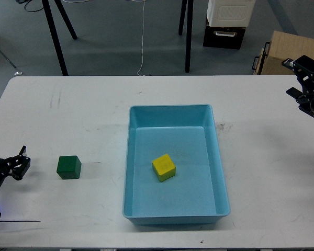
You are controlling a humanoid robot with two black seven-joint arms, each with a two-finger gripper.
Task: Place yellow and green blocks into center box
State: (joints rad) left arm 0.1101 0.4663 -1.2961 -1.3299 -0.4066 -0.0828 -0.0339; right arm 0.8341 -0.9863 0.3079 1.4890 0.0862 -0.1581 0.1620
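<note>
Left tool (pixel 22 159) (opening unclear) just left of green block (pixel 68 167), apart

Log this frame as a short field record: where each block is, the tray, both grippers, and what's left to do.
yellow block: inside the blue tray, near its middle
green block: on the white table, left of the tray
left gripper: beside the green block, not touching; jaws unclear
right gripper: far right, holding nothing visible; jaws unclear
remaining: green block

Showing smooth, faintly glossy plastic in the light-blue tray (pixel 220 172); lying matt inside it, the yellow block (pixel 164 167); sitting equally matt left of it, the green block (pixel 68 167).
</note>
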